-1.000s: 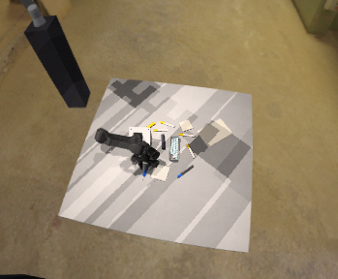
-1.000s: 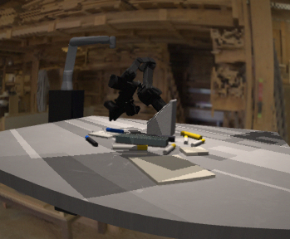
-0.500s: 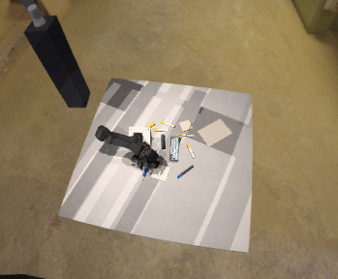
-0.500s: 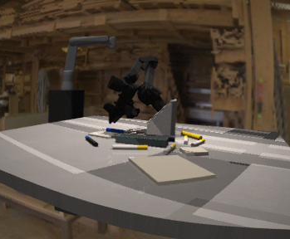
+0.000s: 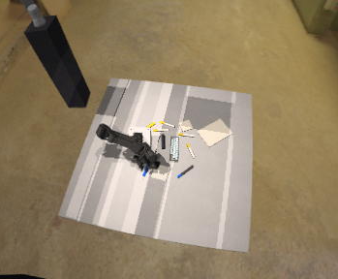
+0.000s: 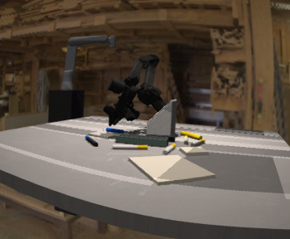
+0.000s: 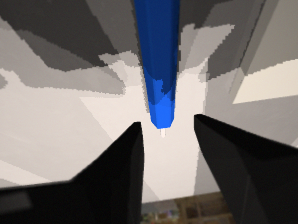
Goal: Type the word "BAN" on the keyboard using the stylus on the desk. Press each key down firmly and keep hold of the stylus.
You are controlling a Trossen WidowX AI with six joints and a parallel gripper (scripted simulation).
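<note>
The blue stylus lies on the desk, its narrow pale tip towards the gripper in the wrist view. My gripper is partly open and empty, above the stylus. The stylus's tip end shows between and beyond the fingertips, not held. The small keyboard lies flat beside the stylus and the arm. Its key letters are too small to read. The arm hides part of the stylus in the top view.
A blue-and-black pen lies near the keyboard. Several yellow-and-white markers lie around it. A dark bar lies beside the keyboard. A grey wedge-shaped stand rises behind it. A large cream pad lies farther out.
</note>
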